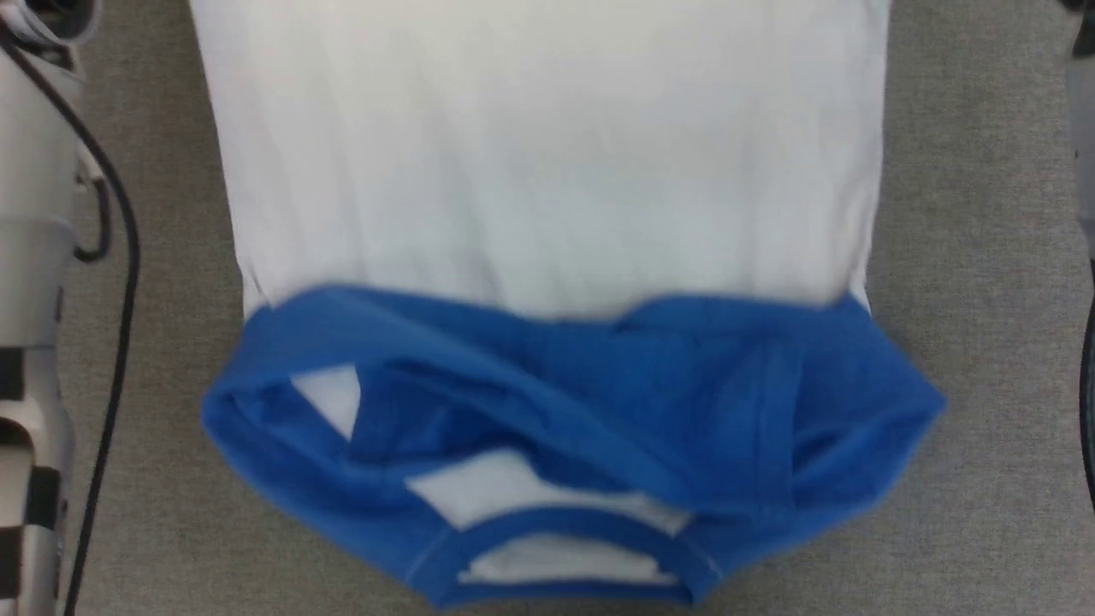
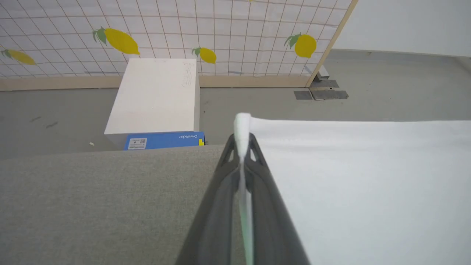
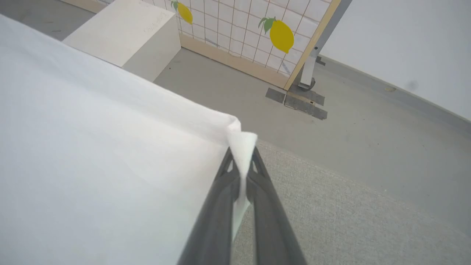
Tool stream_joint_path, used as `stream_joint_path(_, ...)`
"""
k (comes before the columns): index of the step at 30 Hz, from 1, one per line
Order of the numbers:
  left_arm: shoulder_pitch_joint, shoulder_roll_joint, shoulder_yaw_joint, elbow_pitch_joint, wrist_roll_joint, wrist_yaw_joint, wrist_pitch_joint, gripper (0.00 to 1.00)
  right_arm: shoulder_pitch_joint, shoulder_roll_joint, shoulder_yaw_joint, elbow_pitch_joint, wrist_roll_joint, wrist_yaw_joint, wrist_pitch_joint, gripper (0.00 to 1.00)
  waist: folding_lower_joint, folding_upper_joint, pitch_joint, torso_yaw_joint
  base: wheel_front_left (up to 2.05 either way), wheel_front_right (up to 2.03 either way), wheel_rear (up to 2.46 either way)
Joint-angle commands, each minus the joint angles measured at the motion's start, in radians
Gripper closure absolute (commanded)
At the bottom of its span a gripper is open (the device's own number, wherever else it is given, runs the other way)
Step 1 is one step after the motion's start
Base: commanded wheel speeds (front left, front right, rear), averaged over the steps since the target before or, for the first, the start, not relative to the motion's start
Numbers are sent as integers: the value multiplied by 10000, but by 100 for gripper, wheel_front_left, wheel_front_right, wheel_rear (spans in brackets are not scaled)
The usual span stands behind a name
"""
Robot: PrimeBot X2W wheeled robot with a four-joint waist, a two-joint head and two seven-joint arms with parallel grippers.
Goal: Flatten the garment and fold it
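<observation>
The garment lies on the grey table, its white body spreading toward the far side and its blue sleeves and collar bunched at the near edge. In the left wrist view my left gripper is shut on a far corner of the white garment. In the right wrist view my right gripper is shut on the other far corner of the garment, a small white fold sticking up between the fingers. Both corners are lifted a little off the cloth-covered surface.
The grey table borders the shirt on both sides. A pale forearm with a black cable stands at the left edge of the head view. Beyond the table are a white box, a blue box and a lemon-patterned screen.
</observation>
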Motion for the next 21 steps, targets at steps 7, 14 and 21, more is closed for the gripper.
stream_joint_path(7, -681, 110, 177, 253, 396, -8, -1598, 100, -933, 221, -320, 504, -685, -19, -1424, 100, 0, 0, -283, 195, 0, 0, 0)
stream_joint_path(14, 616, -31, -262, 420, 286, -668, -2748, 100, 195, 173, -46, 1178, -267, -19, -2477, 100, 0, 0, -1627, 401, 0, 0, 0)
stream_joint_path(21, 3173, 55, -729, -439, 55, -859, -3660, 100, 2299, -15, 167, 1250, 748, -19, -3134, 100, 0, 0, -3290, 530, 0, 0, 0)
